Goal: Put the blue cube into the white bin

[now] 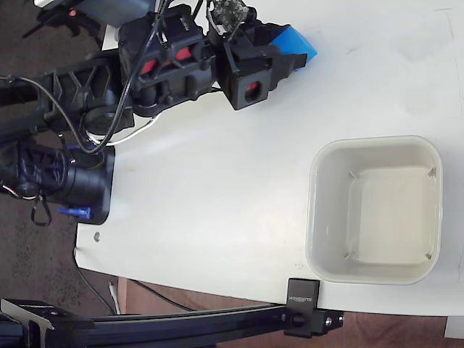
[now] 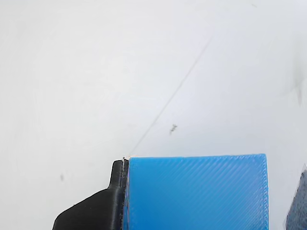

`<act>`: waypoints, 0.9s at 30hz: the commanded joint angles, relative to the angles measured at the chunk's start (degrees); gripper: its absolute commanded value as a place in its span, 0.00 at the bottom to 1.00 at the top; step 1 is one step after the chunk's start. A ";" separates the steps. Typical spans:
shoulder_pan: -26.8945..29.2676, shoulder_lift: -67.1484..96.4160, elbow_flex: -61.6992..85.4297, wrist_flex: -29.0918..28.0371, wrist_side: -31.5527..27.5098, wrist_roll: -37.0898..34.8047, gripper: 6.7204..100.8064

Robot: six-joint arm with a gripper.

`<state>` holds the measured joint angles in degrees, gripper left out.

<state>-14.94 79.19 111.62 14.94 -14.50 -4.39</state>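
Gripper (image 1: 296,52) w/ blue cube (image 2: 194,191); clamp label unreadable.

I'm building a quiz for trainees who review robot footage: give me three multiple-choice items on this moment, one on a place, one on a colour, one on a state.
1. In the fixed view, where is the blue cube?
A. Inside the white bin
B. At the gripper's tip, near the picture's top edge
C. Beside the black clamp at the bottom

2. What colour is the fingers' material in the wrist view?
A. Black
B. White
C. Red

3. What state is the white bin in?
A. Holding the cube
B. Tipped on its side
C. Upright and empty

Answers:
1 B: the cube shows at the end of the gripper, far from the bin at lower right.
2 A: the finger against the cube's left face is black.
3 C: only the bin's bare floor and corner ribs show.
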 commanded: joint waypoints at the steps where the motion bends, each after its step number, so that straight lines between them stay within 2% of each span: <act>1: 0.44 1.67 -1.23 -1.58 -1.14 0.09 0.67; 2: 0.44 1.76 -1.23 -1.23 -0.88 -0.09 0.62; 7: 0.09 2.46 -0.62 -1.05 0.18 -0.26 0.47; 14: -0.18 4.75 0.26 -0.09 2.37 0.79 0.39; 18: 1.49 10.81 -3.08 8.17 5.71 1.67 0.38; 22: 7.12 16.44 -9.58 15.91 6.68 2.20 0.37; 25: 11.69 16.08 -19.60 24.17 7.29 0.88 0.37; 27: 14.68 14.50 -26.02 27.33 7.56 0.35 0.36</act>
<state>-2.72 91.41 95.36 39.81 -7.47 -3.69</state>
